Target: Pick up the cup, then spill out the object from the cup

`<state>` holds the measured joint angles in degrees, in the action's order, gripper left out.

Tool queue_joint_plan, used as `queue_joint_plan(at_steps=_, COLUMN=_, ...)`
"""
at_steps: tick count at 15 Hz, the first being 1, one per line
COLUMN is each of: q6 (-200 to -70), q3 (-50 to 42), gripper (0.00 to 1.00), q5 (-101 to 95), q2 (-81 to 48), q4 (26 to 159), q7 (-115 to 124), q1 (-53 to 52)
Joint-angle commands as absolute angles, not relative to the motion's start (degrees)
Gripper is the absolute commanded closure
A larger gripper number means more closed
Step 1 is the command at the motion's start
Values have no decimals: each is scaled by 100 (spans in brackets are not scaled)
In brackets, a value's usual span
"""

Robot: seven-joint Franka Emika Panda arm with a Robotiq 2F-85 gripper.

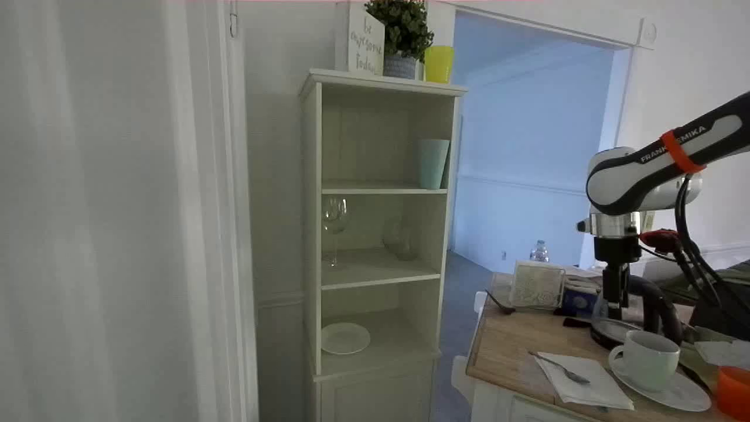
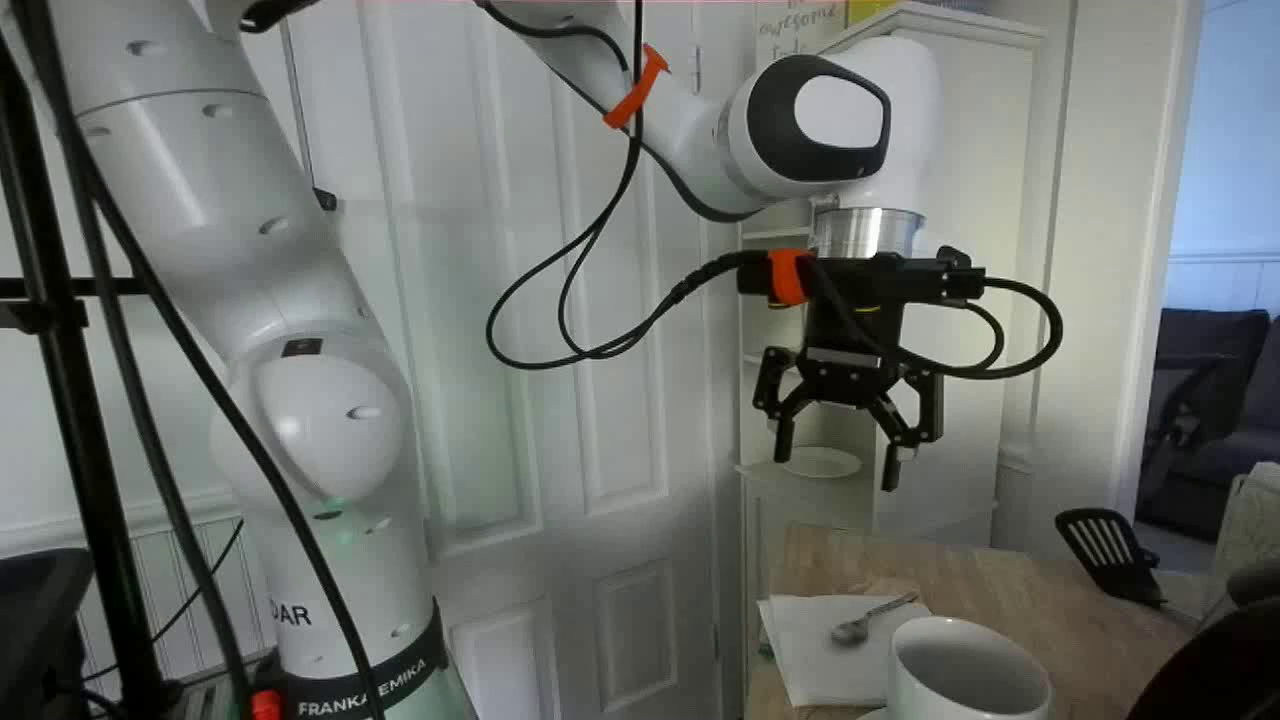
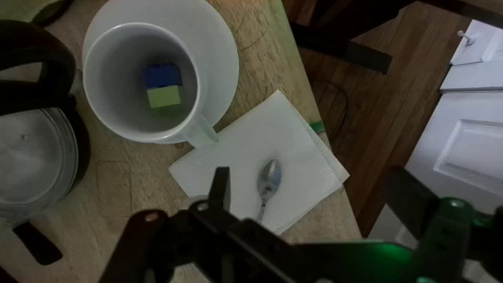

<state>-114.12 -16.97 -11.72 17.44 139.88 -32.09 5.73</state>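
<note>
The white cup (image 3: 112,92) stands upright on a white saucer (image 3: 220,59) on the wooden table; it also shows in both exterior views (image 1: 650,360) (image 2: 965,665). Inside it lie a blue block (image 3: 162,75) and a yellow-green block (image 3: 164,96), touching; I cannot tell whether they are joined. The cup hides them in both exterior views. The cup's handle points toward the napkin. My gripper (image 2: 837,457) is open and empty, pointing down, well above the table. In the wrist view its fingers (image 3: 310,184) are apart, beside the cup and over the napkin side.
A napkin (image 3: 251,157) with a spoon (image 3: 270,179) lies beside the cup, near the table edge. A glass pot with a black handle (image 3: 35,59) stands close on the cup's far side from the napkin. An orange cup (image 1: 733,390) and a black spatula (image 2: 1105,550) are on the table.
</note>
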Motion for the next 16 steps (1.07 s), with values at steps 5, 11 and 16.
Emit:
queue_joint_plan(at_steps=5, q6=-11401, q3=-1602, gripper=0, q5=-1140, q2=1736, q4=13980, q7=-3233, q1=670)
queue_joint_plan(at_steps=11, q6=-11401, q3=-1602, gripper=0, q5=-1140, q2=1736, q4=13979, q7=-3233, q1=670)
queue_joint_plan(at_steps=16, q6=-12242, q3=-1356, gripper=0, q5=-1715, q2=1754, q4=14077, q7=-1393, q1=1065)
